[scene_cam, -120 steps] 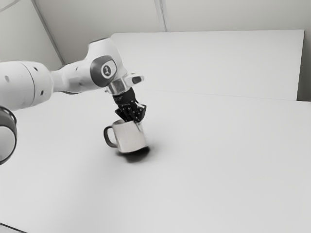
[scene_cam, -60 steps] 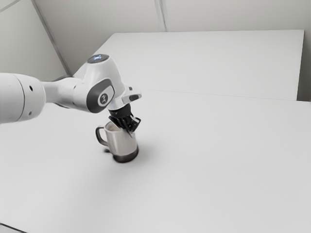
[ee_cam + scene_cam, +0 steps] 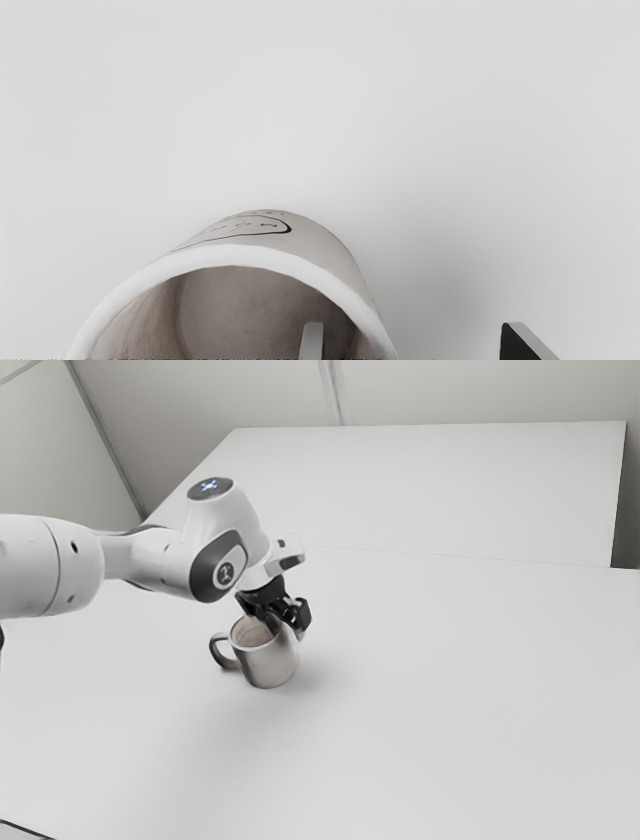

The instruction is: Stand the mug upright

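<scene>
At the mug's rim in the exterior view is my black gripper (image 3: pixel 280 620), on the side away from the handle. The light mug (image 3: pixel 268 664) stands on the table, tilted slightly if at all, its handle toward the exterior view's left. Looking down from the hand, the gripper (image 3: pixel 412 330) has its fingers wide apart: one inside the mug (image 3: pixel 325 245), the other outside beyond the rim, with a gap between it and the wall. Dark line drawings mark the mug's outer side. Its handle is hidden in the wrist view.
The white table (image 3: pixel 450 690) spreads around the mug. Behind it rises a pale panel (image 3: pixel 430 490), and a dark line crosses the exterior view's lower left corner.
Since a second ago the mug has come down from a tilted, raised pose to the table. My fingers have opened around its wall, and the hand has shifted slightly toward the exterior view's right.
</scene>
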